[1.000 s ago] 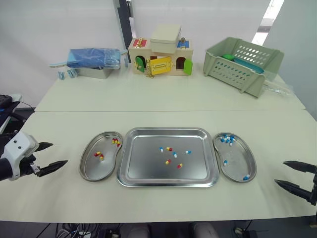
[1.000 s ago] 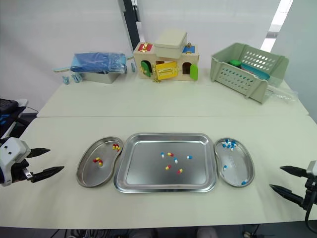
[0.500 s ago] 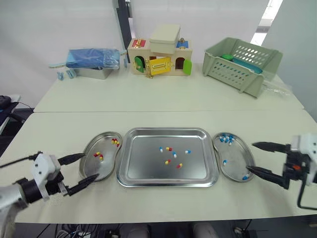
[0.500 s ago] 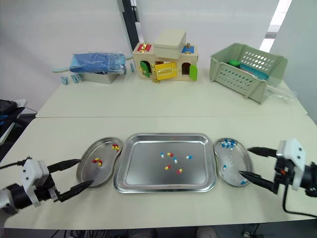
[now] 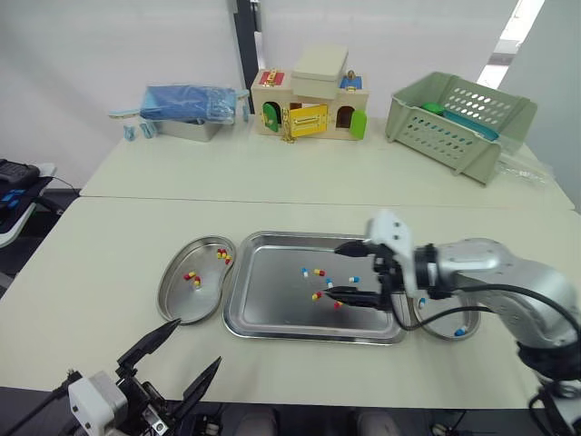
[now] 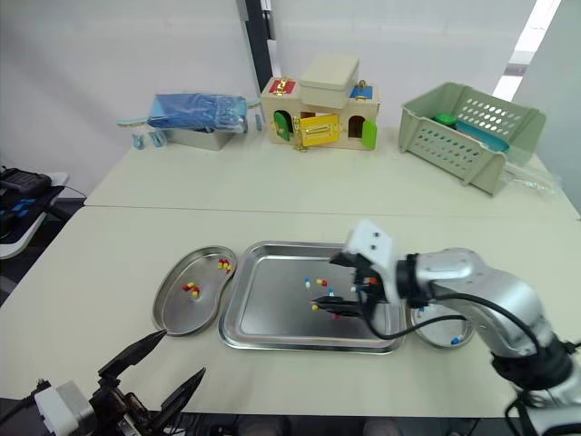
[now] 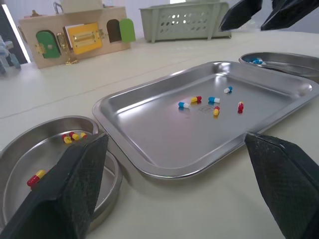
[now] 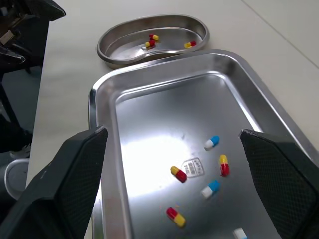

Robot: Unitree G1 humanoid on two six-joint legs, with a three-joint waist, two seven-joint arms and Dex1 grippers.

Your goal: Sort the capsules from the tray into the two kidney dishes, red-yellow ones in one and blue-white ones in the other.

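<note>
Two kidney dishes (image 5: 195, 306), one tray (image 5: 272, 304) holding six capsules (image 7: 196, 99).

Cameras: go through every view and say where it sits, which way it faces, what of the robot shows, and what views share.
Left eye view: head, facing forward and down over the table; left hand by the near edge, right hand over the tray.
Right eye view: head's other eye, same scene.
Left wrist view: left wrist, facing low across the tray; own open fingers frame it.
Right wrist view: right wrist, facing down into the tray; own open fingers.
Shared: every view shows the tray.
</note>
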